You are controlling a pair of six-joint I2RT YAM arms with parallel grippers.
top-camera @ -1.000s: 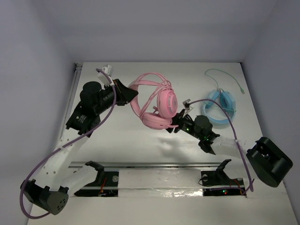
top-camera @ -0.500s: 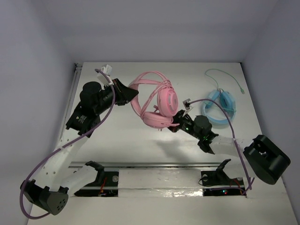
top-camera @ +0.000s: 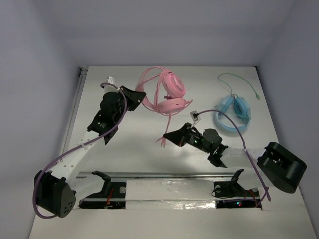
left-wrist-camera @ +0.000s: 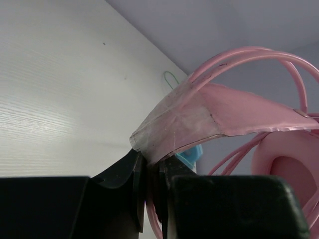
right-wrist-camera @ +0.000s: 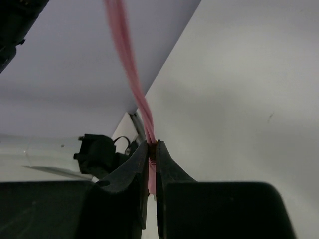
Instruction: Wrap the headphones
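While left fingers (top-camera: pixel 139 93) clamp headphones (top-camera: pixel 172 87) | right fingers (top-camera: pixel 168 136) pinch cable (right-wrist-camera: pixel 130 74) (blue headset (top-camera: pixel 243 107) nearby)

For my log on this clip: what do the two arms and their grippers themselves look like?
Both arms have bulky black joint housings joined by white links. The left arm and right arm each carry a loose purple cable running along the outside, with a small white connector near the wrist. The left gripper and right gripper are matte black with two flat, tapering fingers.
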